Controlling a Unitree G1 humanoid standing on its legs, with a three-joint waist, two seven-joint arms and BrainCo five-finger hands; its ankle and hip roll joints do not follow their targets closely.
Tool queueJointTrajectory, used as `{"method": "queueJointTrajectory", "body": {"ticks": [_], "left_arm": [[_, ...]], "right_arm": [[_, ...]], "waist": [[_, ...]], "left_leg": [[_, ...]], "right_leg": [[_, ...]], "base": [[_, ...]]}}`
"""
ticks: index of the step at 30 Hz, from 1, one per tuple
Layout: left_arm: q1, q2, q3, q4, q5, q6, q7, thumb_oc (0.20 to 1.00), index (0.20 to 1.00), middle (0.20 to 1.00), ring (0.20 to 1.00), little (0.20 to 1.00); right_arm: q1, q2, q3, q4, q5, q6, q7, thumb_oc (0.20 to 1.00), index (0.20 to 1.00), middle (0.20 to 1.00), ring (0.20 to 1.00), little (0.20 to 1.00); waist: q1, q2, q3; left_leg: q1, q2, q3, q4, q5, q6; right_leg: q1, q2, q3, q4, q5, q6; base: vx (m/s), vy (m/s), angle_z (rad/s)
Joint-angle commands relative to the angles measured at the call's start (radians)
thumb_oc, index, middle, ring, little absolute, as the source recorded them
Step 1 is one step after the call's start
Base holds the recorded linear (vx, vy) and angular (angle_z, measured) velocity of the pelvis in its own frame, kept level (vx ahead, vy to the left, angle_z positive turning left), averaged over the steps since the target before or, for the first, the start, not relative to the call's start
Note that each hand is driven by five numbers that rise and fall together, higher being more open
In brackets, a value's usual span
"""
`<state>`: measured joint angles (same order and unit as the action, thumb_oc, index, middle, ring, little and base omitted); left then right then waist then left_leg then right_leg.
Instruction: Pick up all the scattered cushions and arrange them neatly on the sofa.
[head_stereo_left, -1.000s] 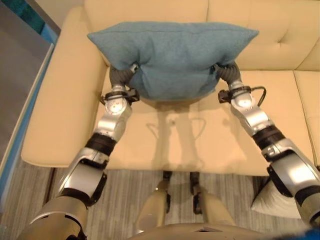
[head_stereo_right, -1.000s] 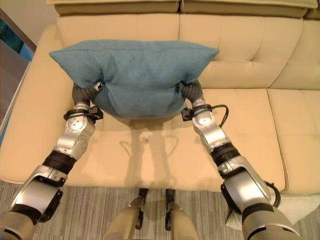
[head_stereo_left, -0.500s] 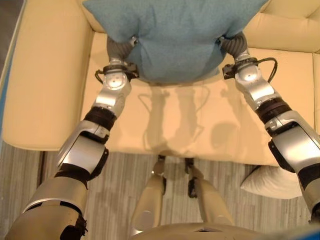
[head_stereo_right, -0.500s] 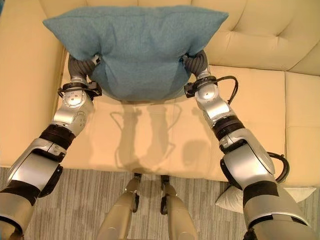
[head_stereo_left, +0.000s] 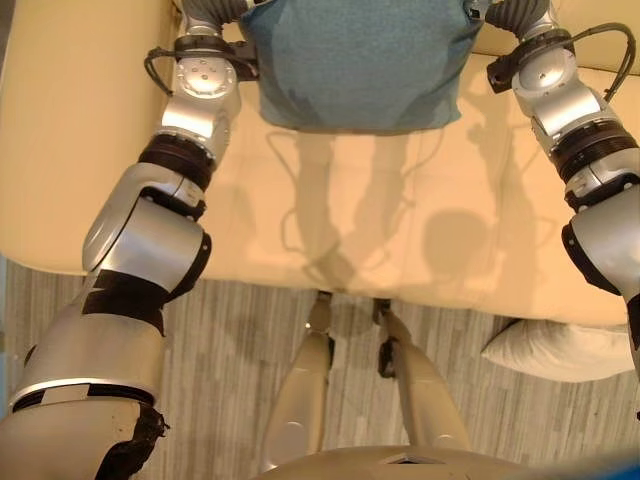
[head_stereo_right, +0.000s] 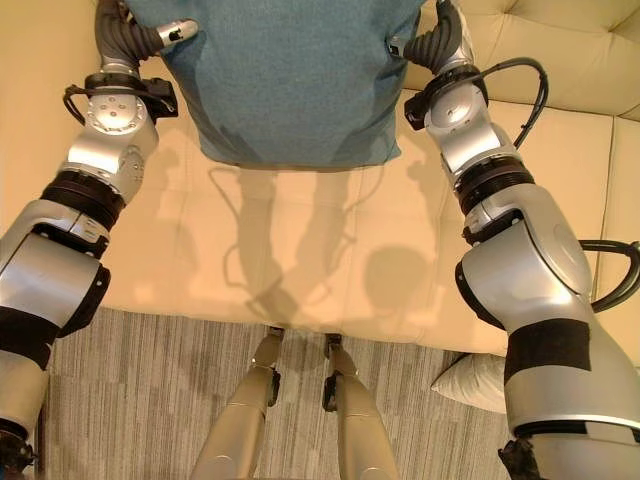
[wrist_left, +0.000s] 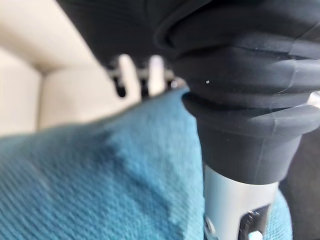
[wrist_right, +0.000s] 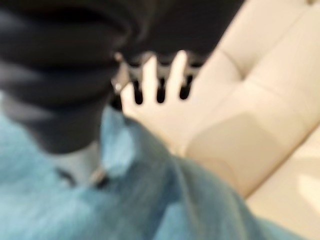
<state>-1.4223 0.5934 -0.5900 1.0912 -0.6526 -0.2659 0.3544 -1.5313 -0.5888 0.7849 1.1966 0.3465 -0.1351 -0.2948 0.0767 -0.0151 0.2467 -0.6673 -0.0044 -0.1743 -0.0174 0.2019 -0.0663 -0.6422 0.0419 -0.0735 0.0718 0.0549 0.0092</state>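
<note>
A teal cushion (head_stereo_left: 355, 60) stands on the cream sofa seat (head_stereo_left: 350, 230), between both hands at its two sides. My left hand (head_stereo_right: 130, 35) is letting go of the cushion's left edge. In the left wrist view its fingers (wrist_left: 129, 72) reach behind the teal fabric (wrist_left: 100, 180) while the thumb lies on the near face. My right hand (head_stereo_right: 440, 40) is letting go of the right edge the same way, its fingers (wrist_right: 150, 75) behind the cushion (wrist_right: 165, 200) and toward the sofa back. A white cushion (head_stereo_left: 560, 350) lies on the floor by the sofa's front, at the right.
The sofa's wide left armrest (head_stereo_left: 60, 150) runs along the left. The tufted backrest (head_stereo_right: 540, 50) rises at the upper right. Grey striped floor (head_stereo_right: 150, 400) lies in front of the sofa.
The whole picture has shifted downward, so the sofa front and floor show more. Both arms have carried the teal cushion farther over the seat toward the backrest.
</note>
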Motion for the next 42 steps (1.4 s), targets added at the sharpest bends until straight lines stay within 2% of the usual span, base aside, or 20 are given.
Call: {"method": "queueJointTrajectory", "body": {"ticks": [1, 7, 11, 13, 14, 15, 17, 18, 19, 22, 24, 25, 28, 29, 31, 32, 37, 39, 40, 42], "left_arm": [[-0.108, 0.075, -0.003, 0.054, 0.025, -0.041, -0.004, 1.000, 1.000, 1.000, 1.000, 1.000], [-0.059, 0.154, 0.032, 0.094, 0.011, -0.034, -0.022, 1.000, 1.000, 1.000, 1.000, 1.000], [0.068, 0.203, 0.109, -0.022, -0.001, -0.058, -0.017, 1.000, 1.000, 1.000, 1.000, 1.000], [0.188, 0.216, 0.174, -0.151, 0.002, -0.082, -0.014, 1.000, 1.000, 1.000, 1.000, 1.000], [0.381, 0.217, 0.277, -0.341, 0.027, -0.106, -0.008, 1.000, 1.000, 1.000, 1.000, 1.000], [0.388, 0.217, 0.280, -0.347, 0.030, -0.104, -0.006, 1.000, 1.000, 1.000, 1.000, 1.000], [0.614, 0.168, 0.398, -0.504, 0.042, -0.116, -0.011, 1.000, 1.000, 1.000, 1.000, 1.000], [0.787, 0.124, 0.478, -0.597, 0.054, -0.118, -0.043, 1.000, 1.000, 1.000, 1.000, 1.000], [0.798, 0.123, 0.480, -0.605, 0.056, -0.115, -0.042, 1.000, 1.000, 1.000, 1.000, 1.000], [1.035, 0.043, 0.555, -0.651, 0.078, -0.085, -0.095, 1.000, 1.000, 1.000, 1.000, 1.000], [1.154, -0.029, 0.573, -0.609, 0.067, -0.054, -0.149, 1.000, 1.000, 1.000, 1.000, 1.000], [1.244, -0.060, 0.576, -0.549, 0.110, -0.025, -0.186, 1.000, 1.000, 1.000, 1.000, 1.000], [1.335, -0.109, 0.589, -0.478, 0.147, 0.009, -0.217, 1.000, 1.000, 1.000, 1.000, 1.000], [1.394, -0.151, 0.583, -0.377, 0.190, 0.036, -0.253, 1.000, 1.000, 1.000, 1.000, 1.000], [1.414, -0.165, 0.579, -0.338, 0.227, 0.045, -0.255, 1.000, 1.000, 1.000, 1.000, 1.000], [1.439, -0.213, 0.571, -0.210, 0.271, 0.069, -0.277, 1.000, 1.000, 1.000, 1.000, 1.000], [1.447, -0.268, 0.541, -0.017, 0.402, 0.102, -0.293, 1.000, 1.000, 1.000, 1.000, 1.000], [1.441, -0.285, 0.545, 0.039, 0.422, 0.115, -0.291, 1.000, 1.000, 1.000, 1.000, 1.000], [1.430, -0.299, 0.525, 0.092, 0.478, 0.122, -0.287, 1.000, 1.000, 1.000, 1.000, 1.000], [1.432, -0.307, 0.522, 0.108, 0.487, 0.129, -0.293, 1.000, 1.000, 1.000, 1.000, 1.000]], "right_arm": [[-0.081, -0.041, 0.037, 0.020, -0.033, -0.013, -0.011, 1.000, 1.000, 1.000, 1.000, 1.000], [-0.050, -0.114, 0.006, 0.023, -0.018, -0.010, -0.020, 1.000, 1.000, 1.000, 1.000, 1.000], [0.045, -0.164, -0.052, -0.064, -0.012, -0.019, -0.028, 1.000, 1.000, 1.000, 1.000, 1.000], [0.135, -0.187, -0.097, -0.165, -0.029, -0.030, -0.026, 1.000, 1.000, 1.000, 1.000, 1.000], [0.282, -0.210, -0.171, -0.292, -0.061, -0.038, -0.022, 1.000, 1.000, 1.000, 1.000, 1.000], [0.286, -0.210, -0.172, -0.296, -0.062, -0.037, -0.023, 1.000, 1.000, 1.000, 1.000, 1.000], [0.456, -0.199, -0.279, -0.405, -0.109, -0.044, -0.017, 1.000, 1.000, 1.000, 1.000, 1.000], [0.610, -0.205, -0.353, -0.481, -0.139, -0.048, 0.016, 1.000, 1.000, 1.000, 1.000, 1.000], [0.622, -0.205, -0.357, -0.489, -0.142, -0.045, 0.015, 1.000, 1.000, 1.000, 1.000, 1.000], [0.884, -0.174, -0.474, -0.541, -0.190, -0.043, 0.074, 1.000, 1.000, 1.000, 1.000, 1.000], [1.027, -0.135, -0.519, -0.548, -0.227, -0.036, 0.108, 1.000, 1.000, 1.000, 1.000, 1.000], [1.141, -0.090, -0.552, -0.531, -0.246, -0.029, 0.145, 1.000, 1.000, 1.000, 1.000, 1.000], [1.226, -0.059, -0.558, -0.508, -0.291, -0.015, 0.175, 1.000, 1.000, 1.000, 1.000, 1.000], [1.289, -0.040, -0.549, -0.457, -0.348, -0.006, 0.195, 1.000, 1.000, 1.000, 1.000, 1.000], [1.316, -0.027, -0.550, -0.437, -0.361, -0.001, 0.203, 1.000, 1.000, 1.000, 1.000, 1.000], [1.361, 0.016, -0.542, -0.384, -0.386, 0.003, 0.217, 1.000, 1.000, 1.000, 1.000, 1.000], [1.410, 0.087, -0.515, -0.242, -0.433, 0.017, 0.235, 1.000, 1.000, 1.000, 1.000, 1.000], [1.410, 0.115, -0.506, -0.190, -0.444, 0.027, 0.231, 1.000, 1.000, 1.000, 1.000, 1.000], [1.403, 0.136, -0.494, -0.116, -0.452, 0.033, 0.237, 1.000, 1.000, 1.000, 1.000, 1.000], [1.408, 0.142, -0.501, -0.090, -0.456, 0.037, 0.234, 1.000, 1.000, 1.000, 1.000, 1.000]], "waist": [[0.014, -0.035, 0.020], [0.012, -0.038, 0.013], [0.009, -0.042, 0.009], [0.011, -0.046, 0.011], [0.016, -0.047, 0.012], [0.014, -0.047, 0.010], [0.016, -0.047, 0.003], [0.011, -0.047, -0.003], [0.011, -0.047, -0.005], [0.003, -0.043, -0.024], [-0.007, -0.043, -0.037], [-0.017, -0.041, -0.057], [-0.026, -0.042, -0.074], [-0.034, -0.041, -0.089], [-0.038, -0.039, -0.099], [-0.044, -0.039, -0.118], [-0.058, -0.038, -0.147], [-0.053, -0.042, -0.149], [-0.042, -0.045, -0.146], [-0.043, -0.046, -0.148]], "left_leg": [[0.080, -0.018, -0.007, -0.070, -0.002, -0.031], [0.108, -0.019, 0.001, -0.070, -0.013, -0.033], [0.151, -0.017, 0.009, -0.070, -0.028, -0.030], [0.183, -0.018, 0.013, -0.070, -0.038, -0.029], [0.240, -0.016, 0.020, -0.069, -0.058, -0.028], [0.239, -0.017, 0.020, -0.069, -0.054, -0.027], [0.292, -0.014, 0.024, -0.069, -0.072, -0.027], [0.335, -0.009, 0.031, -0.070, -0.084, -0.030], [0.340, -0.008, 0.031, -0.070, -0.085, -0.030], [0.411, -0.005, 0.043, -0.070, -0.098, -0.036], [0.445, -0.005, 0.042, -0.070, -0.101, -0.039], [0.482, 0.000, 0.047, -0.070, -0.108, -0.039], [0.518, 0.005, 0.049, -0.070, -0.114, -0.039], [0.554, 0.017, 0.056, -0.069, -0.121, -0.038], [0.570, 0.020, 0.061, -0.068, -0.124, -0.038], [0.595, 0.025, 0.064, -0.064, -0.129, -0.036], [0.632, 0.035, 0.068, -0.055, -0.138, -0.030], [0.642, 0.027, 0.038, -0.023, -0.148, -0.021], [0.645, -0.007, -0.042, 0.030, -0.172, -0.017], [0.647, -0.014, -0.052, 0.042, -0.182, -0.014]], "right_leg": [[0.042, -0.119, 0.087, -0.159, 0.158, 0.163], [0.067, -0.125, 0.079, -0.159, 0.154, 0.163], [0.109, -0.128, 0.075, -0.159, 0.144, 0.160], [0.139, -0.131, 0.072, -0.159, 0.138, 0.157], [0.198, -0.131, 0.063, -0.159, 0.121, 0.151], [0.197, -0.132, 0.063, -0.159, 0.123, 0.152], [0.247, -0.138, 0.051, -0.159, 0.108, 0.147], [0.286, -0.143, 0.037, -0.159, 0.097, 0.146], [0.291, -0.142, 0.037, -0.159, 0.096, 0.146], [0.362, -0.145, 0.012, -0.159, 0.072, 0.142], [0.402, -0.143, -0.001, -0.159, 0.060, 0.139], [0.442, -0.137, -0.008, -0.159, 0.049, 0.135], [0.476, -0.132, -0.007, -0.159, 0.040, 0.131], [0.510, -0.129, -0.003, -0.159, 0.031, 0.129], [0.527, -0.127, 0.000, -0.159, 0.029, 0.128], [0.551, -0.124, 0.005, -0.159, 0.024, 0.127], [0.587, -0.116, 0.030, -0.158, 0.020, 0.121], [0.595, -0.112, 0.049, -0.151, 0.016, 0.116], [0.598, -0.109, 0.081, -0.139, 0.017, 0.109], [0.600, -0.110, 0.089, -0.131, 0.017, 0.108]], "base": [[0.00, 0.000, 0.00], [0.00, 0.003, 0.01], [0.00, 0.005, 0.01], [0.02, -0.007, 0.01], [0.00, 0.000, 0.00], [0.04, -0.024, 0.04], [0.05, -0.023, 0.05], [0.05, -0.028, 0.05], [0.04, -0.026, 0.05], [0.06, -0.040, 0.06], [0.05, -0.071, 0.05], [0.04, -0.055, 0.03], [0.02, -0.027, 0.01], [0.02, -0.031, 0.03], [0.00, 0.000, 0.00], [0.00, 0.000, 0.00], [0.00, -0.008, -0.02], [-0.03, -0.008, -0.07], [-0.03, 0.005, -0.18], [-0.03, 0.033, -0.40]]}}
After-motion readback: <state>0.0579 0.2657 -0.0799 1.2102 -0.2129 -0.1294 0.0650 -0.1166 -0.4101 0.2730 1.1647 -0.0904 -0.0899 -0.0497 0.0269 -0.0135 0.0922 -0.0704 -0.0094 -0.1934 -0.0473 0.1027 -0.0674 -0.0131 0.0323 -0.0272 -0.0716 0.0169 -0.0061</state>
